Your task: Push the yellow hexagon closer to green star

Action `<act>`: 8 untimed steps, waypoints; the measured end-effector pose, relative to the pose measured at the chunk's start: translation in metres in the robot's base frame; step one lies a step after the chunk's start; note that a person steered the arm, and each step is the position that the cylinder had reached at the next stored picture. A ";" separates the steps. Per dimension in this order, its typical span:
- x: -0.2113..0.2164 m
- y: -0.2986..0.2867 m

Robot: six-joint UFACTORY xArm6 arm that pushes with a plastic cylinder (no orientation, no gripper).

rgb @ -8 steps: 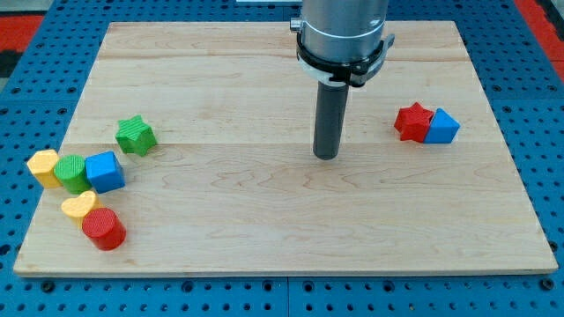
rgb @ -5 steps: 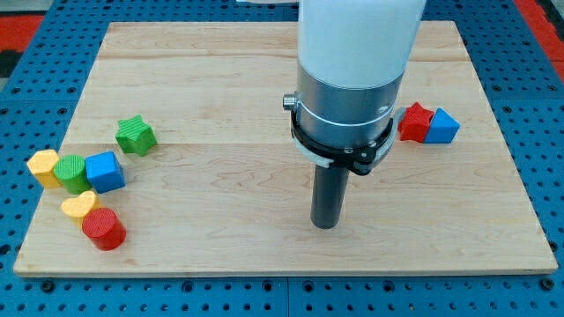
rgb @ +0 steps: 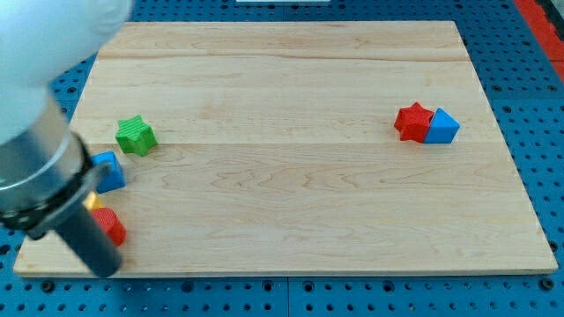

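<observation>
Yellow hexagon: cannot find it in this view. My arm (rgb: pixel 40 132) fills the view's left side, blurred, and covers the spot where that block would lie.

My tip (rgb: pixel 103 269) sits at the view's bottom left, at the front edge of the wooden board (rgb: pixel 291 202). No hand on this rig, just a bare rod; it holds nothing. The rod's tip stands just in front of the red cylinder (rgb: pixel 112 227), toward the board's front edge; whether they touch, I cannot tell through the blur.

A sliver of yellow block (rgb: pixel 95 203) peeks out just above the red cylinder, shape hidden. Above that, the right half of the blue block (rgb: pixel 110 170) shows past the arm's collar.

Green star (rgb: pixel 136 135) lies in the clear, up and to the right of the blue block, near it but apart. Well apart from my tip.

Middle of the board: plain wood.

Far at the view's right, the red star (rgb: pixel 412 121) and a second blue block (rgb: pixel 443 127) sit touching, side by side, red on the left.

Blue pegboard table (rgb: pixel 529 79) surrounds the board.
</observation>
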State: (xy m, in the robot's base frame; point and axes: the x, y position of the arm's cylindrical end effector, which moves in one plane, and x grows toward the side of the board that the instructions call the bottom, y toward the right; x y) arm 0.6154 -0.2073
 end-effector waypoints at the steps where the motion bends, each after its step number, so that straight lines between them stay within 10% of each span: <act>1: 0.000 -0.059; 8: -0.198 -0.086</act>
